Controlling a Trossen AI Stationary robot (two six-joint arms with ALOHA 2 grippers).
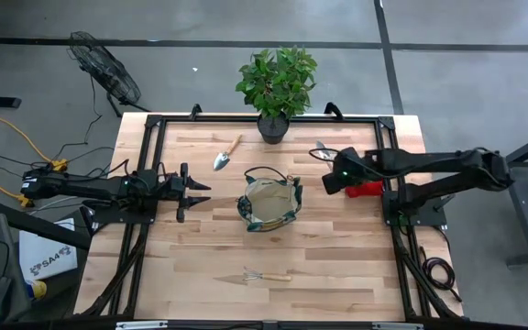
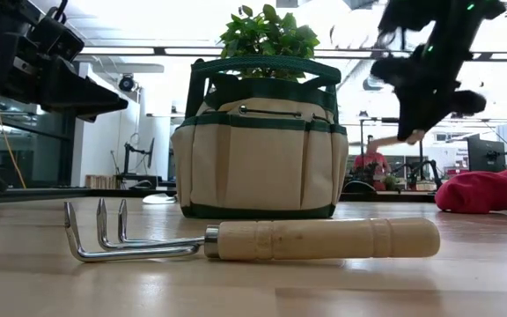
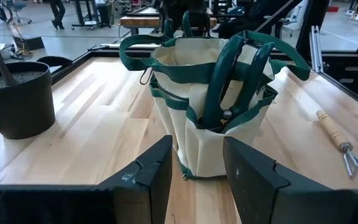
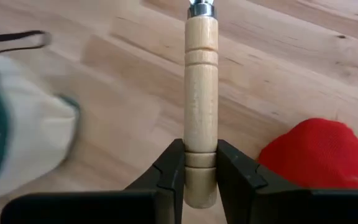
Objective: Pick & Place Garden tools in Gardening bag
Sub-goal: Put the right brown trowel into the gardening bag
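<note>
Right end effector [image 4: 201, 180] around trowel handle [image 4: 201, 93]

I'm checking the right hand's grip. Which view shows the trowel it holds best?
The right wrist view: the right hand is shut on the trowel handle's end. The high view shows its blade small above the table; the low view shows it blurred; the left wrist view misses it.
</note>
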